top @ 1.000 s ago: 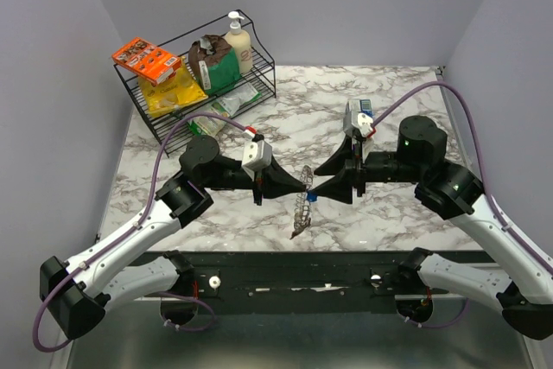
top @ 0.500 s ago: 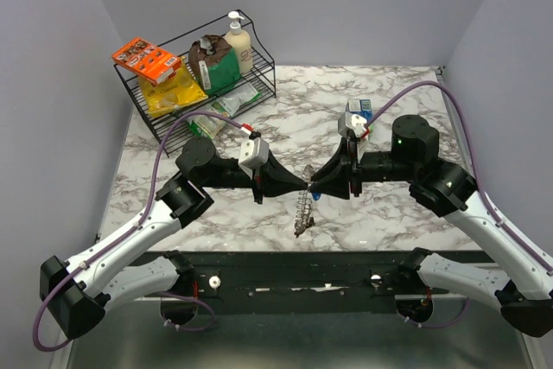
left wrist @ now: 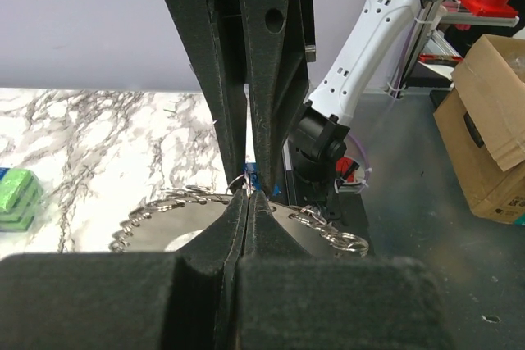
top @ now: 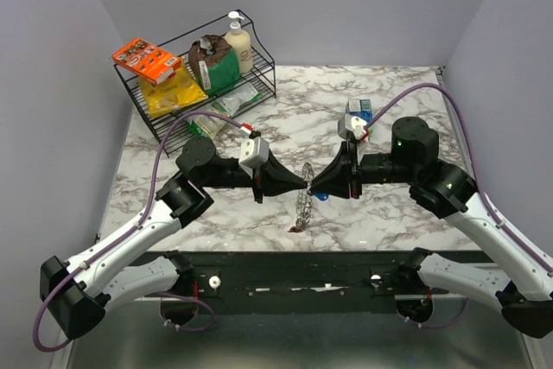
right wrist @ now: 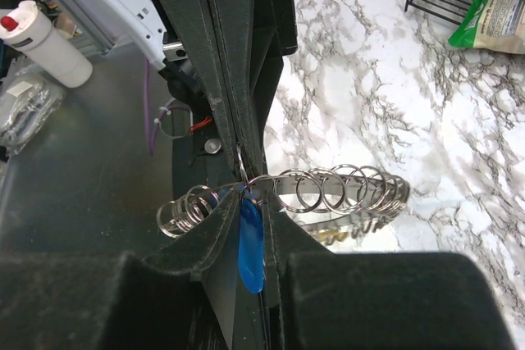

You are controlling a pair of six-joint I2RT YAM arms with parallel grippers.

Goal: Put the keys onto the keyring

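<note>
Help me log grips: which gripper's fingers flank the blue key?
The right gripper: the blue key sits between its fingers; the left gripper pinches the keyring.

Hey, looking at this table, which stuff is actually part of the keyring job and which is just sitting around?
Part of the job: keyring, pinched by the left hand; blue key, in the right hand.
Just lying about: wire rack, orange box, pump bottle, yellow bag, green packet.
</note>
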